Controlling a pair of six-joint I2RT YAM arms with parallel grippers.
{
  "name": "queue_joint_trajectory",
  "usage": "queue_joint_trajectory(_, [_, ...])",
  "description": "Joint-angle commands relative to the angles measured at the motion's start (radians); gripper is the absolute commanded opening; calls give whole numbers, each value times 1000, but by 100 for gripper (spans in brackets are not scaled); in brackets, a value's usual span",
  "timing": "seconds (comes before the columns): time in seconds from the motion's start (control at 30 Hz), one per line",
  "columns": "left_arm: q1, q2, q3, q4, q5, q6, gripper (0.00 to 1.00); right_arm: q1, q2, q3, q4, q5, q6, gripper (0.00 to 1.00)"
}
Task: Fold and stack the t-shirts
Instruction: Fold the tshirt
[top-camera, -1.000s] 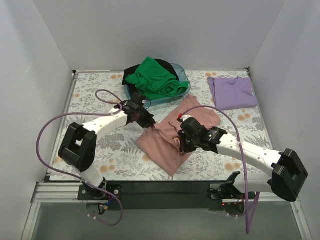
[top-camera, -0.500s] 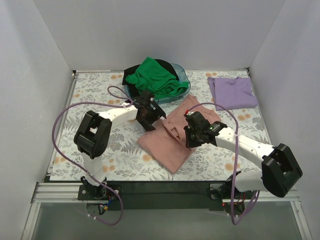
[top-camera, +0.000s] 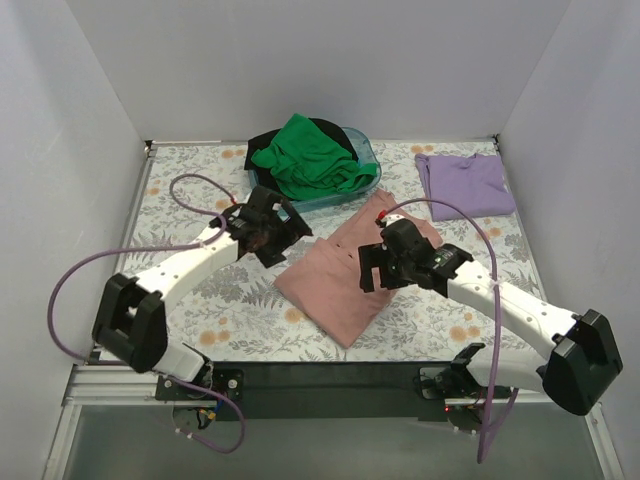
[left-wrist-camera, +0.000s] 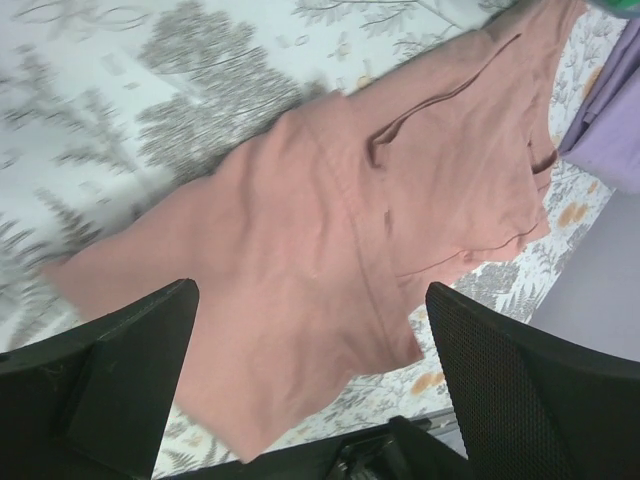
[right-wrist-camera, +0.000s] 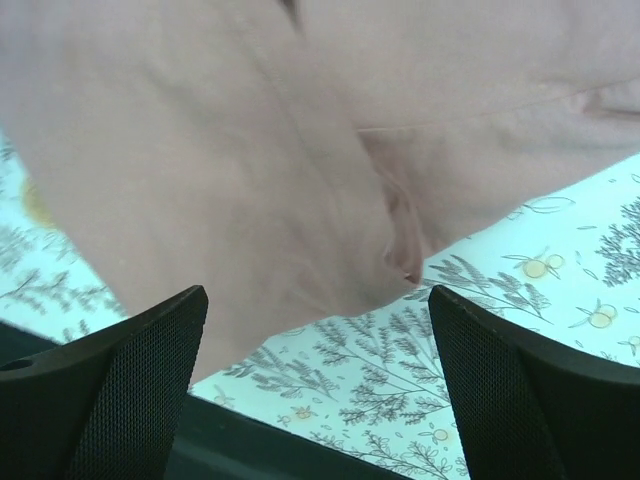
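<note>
The dusty pink t-shirt (top-camera: 335, 290) lies on the floral table, spread out with one side laid over the rest. It fills the left wrist view (left-wrist-camera: 330, 220) and the top of the right wrist view (right-wrist-camera: 250, 140). My left gripper (top-camera: 272, 236) hovers open at the shirt's upper left edge, and nothing sits between its fingers (left-wrist-camera: 120, 360). My right gripper (top-camera: 368, 268) hangs open over the shirt's right half, its fingers (right-wrist-camera: 520, 390) holding nothing. A lavender t-shirt (top-camera: 465, 185) lies folded at the back right. A green t-shirt (top-camera: 312, 155) is heaped on a black one (top-camera: 265, 143).
The green and black shirts sit in a blue basin (top-camera: 365, 183) at the back centre. White walls close in the table on three sides. Purple cables loop from both arms over the table. The table's dark front rail (right-wrist-camera: 120, 440) shows below the right fingers.
Both grippers have opened and let go of the pink shirt, which has settled flat. The left gripper has drawn back to the left; the right has lifted slightly.
</note>
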Motion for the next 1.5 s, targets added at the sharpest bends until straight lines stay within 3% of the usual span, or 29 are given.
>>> queue_joint_trajectory(0.0, [5,-153,-139,-57,-91,-13,98,63,-70,10,47,-74,-39,98])
queue_joint_trajectory(0.17, [24,-279,-285,-31,-72,-23,98,169,-12,-21,141,-87,-16,98])
queue_joint_trajectory(0.33, [34,-299,-301,-54,-62,-8,98,102,115,-59,150,-26,47,98])
queue_joint_trajectory(0.5, [34,-314,-334,-29,-41,-17,98,19,195,-84,228,-9,-5,99])
queue_joint_trajectory(0.67, [34,-310,-362,-18,-12,-25,98,20,110,-44,216,-83,-27,98])
queue_joint_trajectory(0.83, [36,-293,-390,35,-1,-23,98,186,11,-35,210,-59,-48,98])
queue_joint_trajectory(0.87, [36,-276,-393,41,28,-22,98,265,5,-35,209,-46,-50,98])
queue_joint_trajectory(1.03, [36,-193,-390,95,73,-2,85,453,82,-4,172,3,-24,99])
queue_joint_trajectory(1.13, [36,-147,-394,117,90,-2,70,545,178,57,107,62,-2,98])
queue_joint_trajectory(1.23, [38,-121,-403,135,73,-10,59,576,252,73,89,89,22,96])
queue_joint_trajectory(1.47, [38,8,-390,158,65,-10,46,576,347,51,72,118,71,79])
